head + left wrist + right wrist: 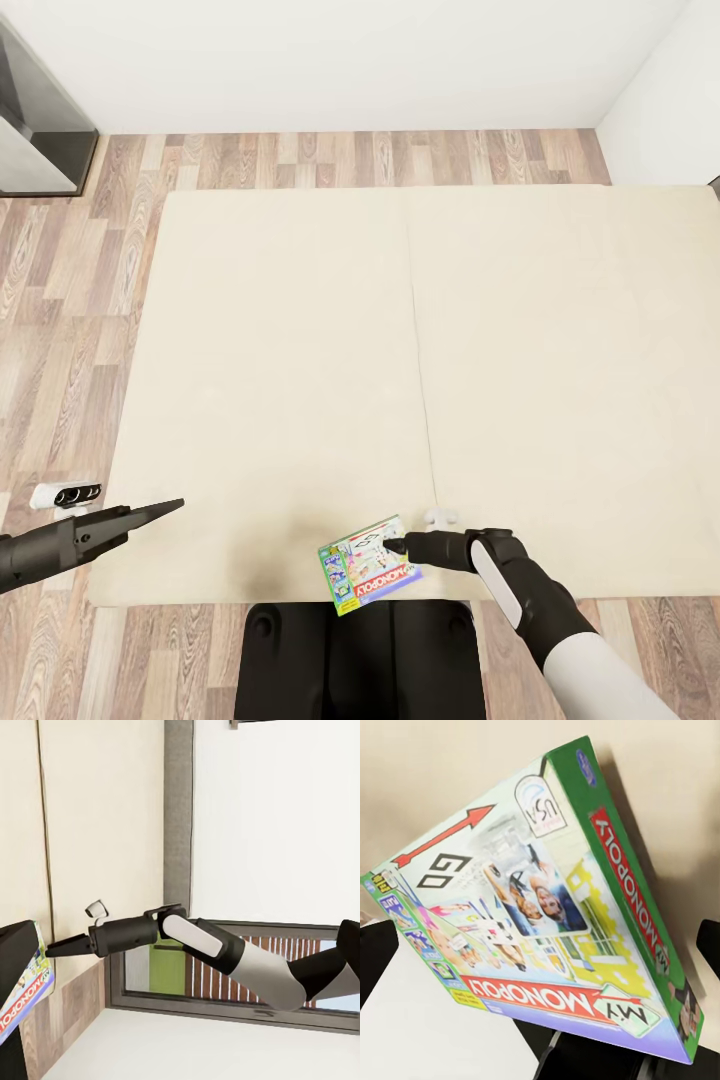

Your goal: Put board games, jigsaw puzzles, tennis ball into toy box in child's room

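- Here the head view looks down on the bed [300, 350], its beige cover plain and split by a faint seam down the middle.
- Wood plank floor [60, 300] runs round the bed, with white wall beyond and a grey open shelf at the far left corner.
- The Monopoly box [368, 576] lies at the bed's near edge, green-sided, its cover printed with "MONOPOLY" and a "GO" arrow.
- In the head view one corner of the box pokes past the edge, over the robot's dark base [360, 660].
- The right gripper [392, 546] reaches in from the right and its tip meets the box's right side; whether the fingers are clamped on it cannot be told.
- The right wrist view sees the box [540, 907] tilted and very close, with beige cover behind it.
- The left gripper [170, 507] hangs over the bed's near-left corner, well apart from the box, its dark fingers spread wide open with nothing between them.
- The left wrist view sees the right arm [217, 952] stretched toward the box [22, 986], against the window [225, 967] and white wall.
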`<state>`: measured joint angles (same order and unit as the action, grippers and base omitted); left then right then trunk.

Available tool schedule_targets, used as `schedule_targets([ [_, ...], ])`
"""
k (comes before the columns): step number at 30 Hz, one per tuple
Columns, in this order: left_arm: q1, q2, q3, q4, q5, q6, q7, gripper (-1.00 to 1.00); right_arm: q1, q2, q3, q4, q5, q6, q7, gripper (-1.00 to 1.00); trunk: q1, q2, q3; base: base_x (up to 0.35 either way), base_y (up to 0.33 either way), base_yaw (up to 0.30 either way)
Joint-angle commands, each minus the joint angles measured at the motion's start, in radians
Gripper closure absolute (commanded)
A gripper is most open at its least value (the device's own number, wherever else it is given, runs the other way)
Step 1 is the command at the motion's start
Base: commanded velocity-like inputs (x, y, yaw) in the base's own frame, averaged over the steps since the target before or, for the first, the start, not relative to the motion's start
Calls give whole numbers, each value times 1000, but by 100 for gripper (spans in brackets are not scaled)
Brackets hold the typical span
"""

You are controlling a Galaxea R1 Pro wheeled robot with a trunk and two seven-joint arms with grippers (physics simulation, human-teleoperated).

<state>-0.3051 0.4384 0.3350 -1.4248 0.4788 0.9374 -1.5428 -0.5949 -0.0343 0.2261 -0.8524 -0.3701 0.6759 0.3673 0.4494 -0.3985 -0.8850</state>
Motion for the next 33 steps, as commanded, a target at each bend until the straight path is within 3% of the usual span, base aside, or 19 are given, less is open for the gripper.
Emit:
schedule_targets([
  [1, 0, 0, 0, 0, 0, 11, -3, -100, 0, -1, 2, -1, -1, 4, 1, -100, 1, -2, -1, 0, 0, 0],
  [33, 0, 0, 1, 0, 0, 11, -3, -100, 0, 1, 1, -1, -1, 7, 5, -100, 1, -2, -1, 0, 5, 0],
])
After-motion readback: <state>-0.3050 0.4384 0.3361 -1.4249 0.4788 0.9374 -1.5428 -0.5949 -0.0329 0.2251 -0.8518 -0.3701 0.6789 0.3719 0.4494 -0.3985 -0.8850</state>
